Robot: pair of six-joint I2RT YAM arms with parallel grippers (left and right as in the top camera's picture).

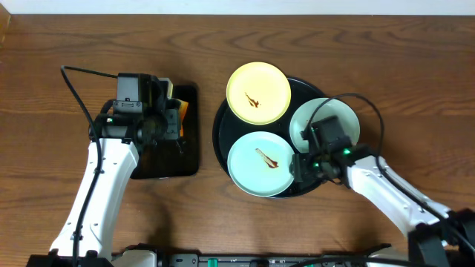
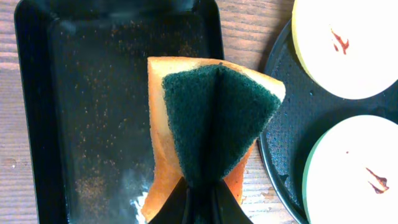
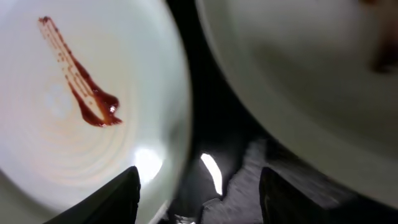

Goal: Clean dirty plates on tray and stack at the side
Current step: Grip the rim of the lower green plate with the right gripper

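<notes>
The round black tray holds three plates. The pale yellow plate at the back has a brown smear. A mint green plate at the front has a brown smear. Another mint green plate lies at the right, partly under the right arm. My left gripper is shut on an orange sponge with a dark green scrub face, over the rectangular tray's right edge. My right gripper is open, low over the tray, its fingers astride the front green plate's rim.
A smaller black rectangular tray with crumbs lies left of the round tray, under the left gripper. The table is brown wood. A black cable loops above the right arm.
</notes>
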